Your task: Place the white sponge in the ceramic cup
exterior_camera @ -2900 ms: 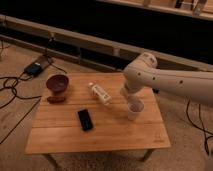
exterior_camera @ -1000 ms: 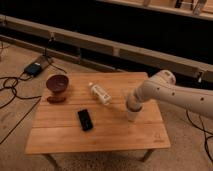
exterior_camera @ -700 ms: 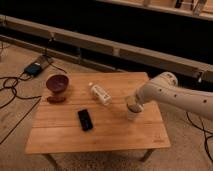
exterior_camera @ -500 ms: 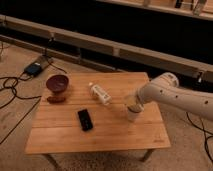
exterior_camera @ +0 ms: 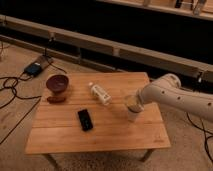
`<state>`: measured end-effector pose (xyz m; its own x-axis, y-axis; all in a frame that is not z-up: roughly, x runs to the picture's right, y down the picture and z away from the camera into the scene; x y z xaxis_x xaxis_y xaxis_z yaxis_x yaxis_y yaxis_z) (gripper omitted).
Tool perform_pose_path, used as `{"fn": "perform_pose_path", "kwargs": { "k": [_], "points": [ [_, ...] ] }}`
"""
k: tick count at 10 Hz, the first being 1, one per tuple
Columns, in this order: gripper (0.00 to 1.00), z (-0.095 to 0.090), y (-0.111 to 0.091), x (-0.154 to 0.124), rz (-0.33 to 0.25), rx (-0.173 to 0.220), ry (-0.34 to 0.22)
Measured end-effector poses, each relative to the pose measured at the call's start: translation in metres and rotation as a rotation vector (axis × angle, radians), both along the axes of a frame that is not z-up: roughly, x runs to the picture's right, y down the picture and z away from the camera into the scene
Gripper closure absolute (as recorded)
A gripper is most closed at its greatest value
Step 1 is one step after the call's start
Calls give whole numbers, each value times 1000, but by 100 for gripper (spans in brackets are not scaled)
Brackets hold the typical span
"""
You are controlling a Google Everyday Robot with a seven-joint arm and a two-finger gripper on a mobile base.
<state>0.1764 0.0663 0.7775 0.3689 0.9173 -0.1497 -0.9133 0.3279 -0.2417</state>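
The ceramic cup [exterior_camera: 133,114] is a small plain white cup standing upright on the right part of the wooden table [exterior_camera: 60,135]. My gripper [exterior_camera: 131,103] is at the end of the white arm [exterior_camera: 175,96] that reaches in from the right. It sits directly over the cup's rim and covers part of the opening. The white sponge does not show anywhere on the table. It is hidden from me, either behind the gripper or inside the cup.
A dark maroon bowl [exterior_camera: 57,83] stands at the table's back left with a small brown item [exterior_camera: 56,99] in front of it. A clear bottle with a white label [exterior_camera: 100,93] lies mid-table. A black flat device [exterior_camera: 85,120] lies nearer the front. Cables and a blue box [exterior_camera: 34,68] are on the floor at left.
The arm has lowered a little since the earliest frame. Over the last second the gripper has stayed over the cup, shifting only slightly.
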Motion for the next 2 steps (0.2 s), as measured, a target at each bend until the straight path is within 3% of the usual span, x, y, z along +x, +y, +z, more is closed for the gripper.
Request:
{"fn": "perform_pose_path", "kwargs": {
  "k": [2],
  "points": [
    [20, 0, 0, -1, -2, 0, -2]
  ]
}}
